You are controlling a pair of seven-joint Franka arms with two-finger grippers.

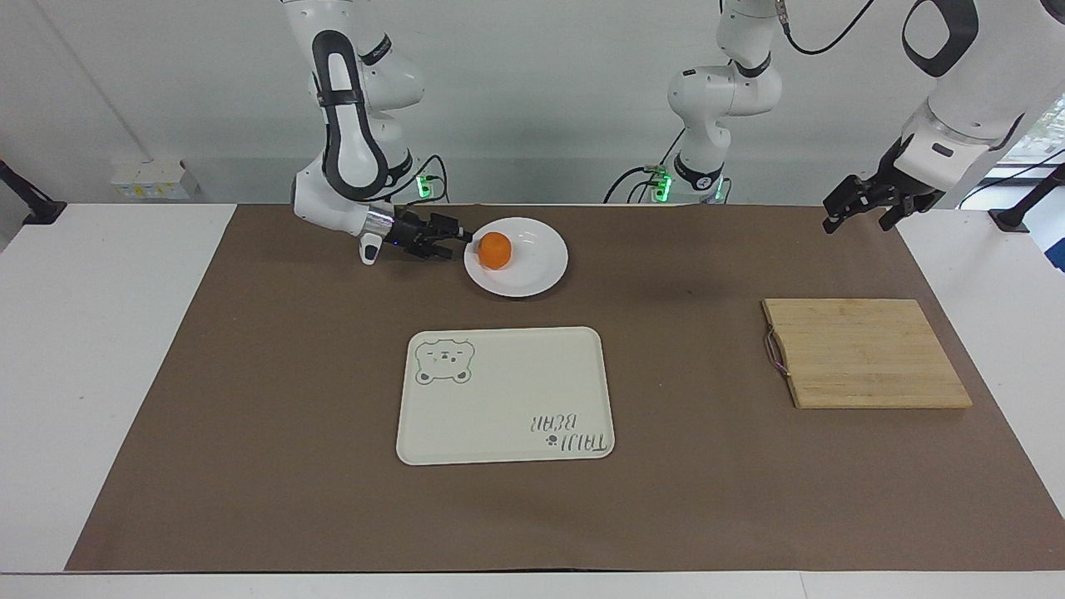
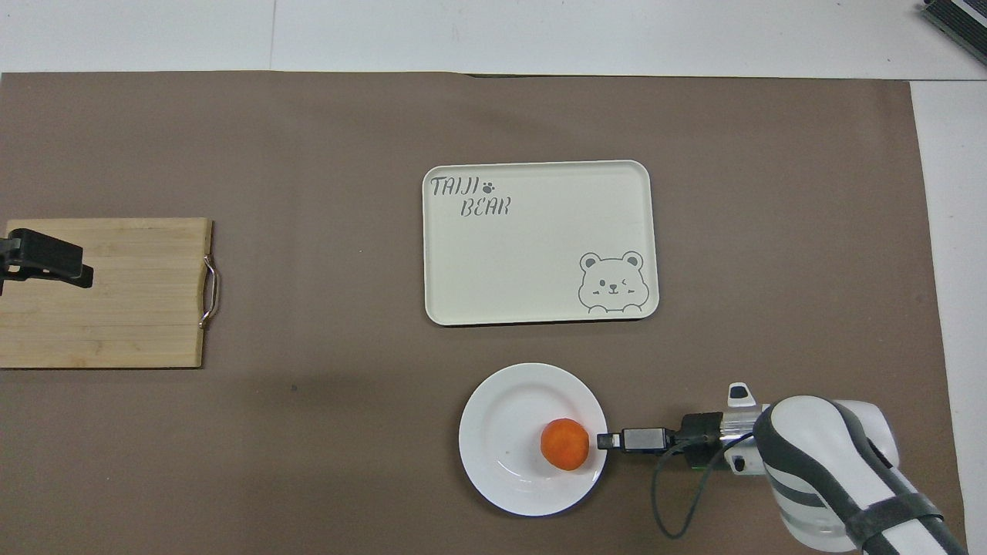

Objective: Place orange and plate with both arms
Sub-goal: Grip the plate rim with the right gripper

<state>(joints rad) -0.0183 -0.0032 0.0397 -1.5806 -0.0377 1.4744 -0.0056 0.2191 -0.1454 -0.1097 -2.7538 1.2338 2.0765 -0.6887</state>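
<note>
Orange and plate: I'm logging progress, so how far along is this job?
Done: nothing moved yet; the orange sits on the plate, which lies nearer the robots than the bear tray. In hand: the right gripper, open, is level with the plate's rim beside the orange, holding nothing. The left gripper waits, open, above the table's edge. Left: every grasp and placement.

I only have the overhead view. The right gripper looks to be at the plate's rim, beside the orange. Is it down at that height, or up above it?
Observer: In the facing view the right gripper is low, about level with the orange, its tips at the rim of the plate. It holds nothing.
Operator: And the left gripper, is it on the cutting board?
Observer: No. The left gripper hangs open in the air, well clear of the cutting board.
</note>
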